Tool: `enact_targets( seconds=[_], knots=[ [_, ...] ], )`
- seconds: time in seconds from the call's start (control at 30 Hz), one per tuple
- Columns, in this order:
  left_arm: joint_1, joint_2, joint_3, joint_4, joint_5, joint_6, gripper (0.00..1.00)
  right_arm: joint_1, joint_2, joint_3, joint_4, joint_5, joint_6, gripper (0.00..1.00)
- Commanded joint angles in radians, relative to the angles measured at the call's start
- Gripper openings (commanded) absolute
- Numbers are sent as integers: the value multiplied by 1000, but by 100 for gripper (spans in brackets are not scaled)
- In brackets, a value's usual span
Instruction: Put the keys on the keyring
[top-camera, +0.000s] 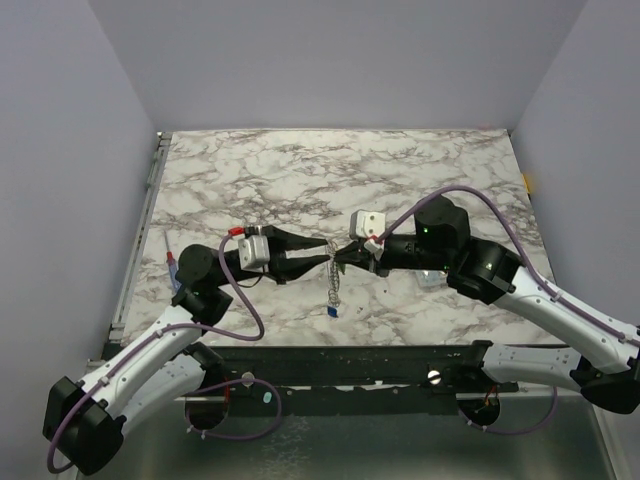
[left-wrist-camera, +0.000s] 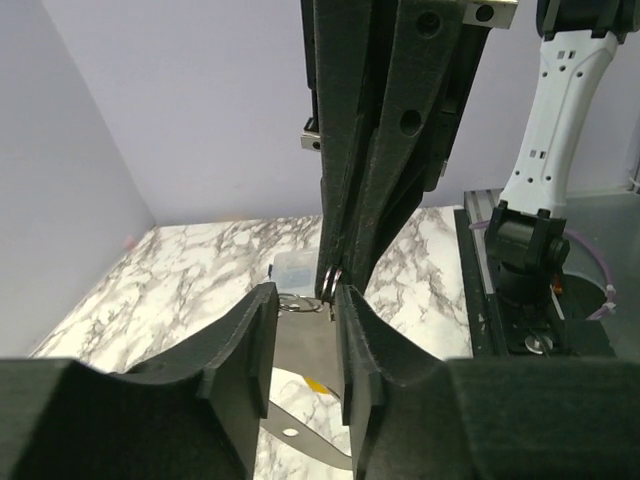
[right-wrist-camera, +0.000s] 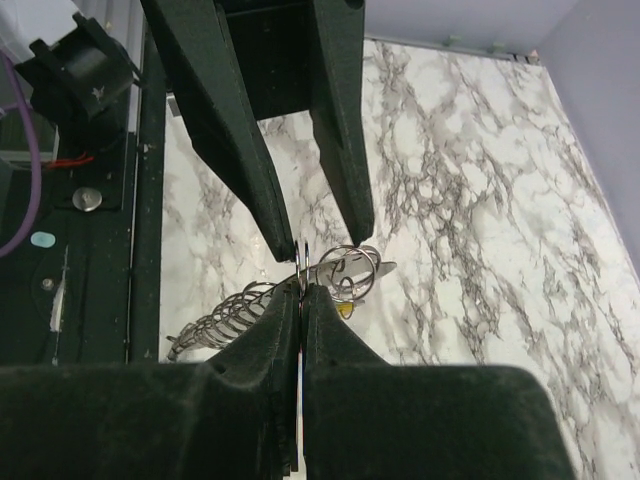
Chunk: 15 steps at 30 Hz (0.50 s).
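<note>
Keyring (right-wrist-camera: 345, 268): it hangs in the air above the middle of the counter (top-camera: 420, 170), between the two arms, and does not lie on the marble.
Chain (top-camera: 333, 285): it drops down from the ring, with a blue key (top-camera: 330, 312) at its lower end. I cannot tell if that key touches the counter.
Yellow key (right-wrist-camera: 344, 310): I see a small yellow head just under the ring. I cannot tell if it is already threaded on.
Right end effector (right-wrist-camera: 301, 292): it is pressed fully together on the wire of the ring. I judge that it serves as the fixed holder, so that the ring does not turn while the other side works.
Left end effector (left-wrist-camera: 305, 300): the fingers are parted a little, one on each side of the ring and of the right tips. It holds nothing that I can see.
Pose: both arms reach inward with the wrists about level, and the tips meet nose to nose.
Step, as I judge: the left side is preparing a new grip on the ring.
</note>
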Motion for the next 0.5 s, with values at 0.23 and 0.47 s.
enact_targets(
  seconds=[0.23,0.47],
  knots=[
    [5,-8,127,-402,4,262,40,8,28,30,-182,62,-50,1],
    [-30,45,178,-508,21,292,41,8,31,21,-228,73,-48,1]
  ],
)
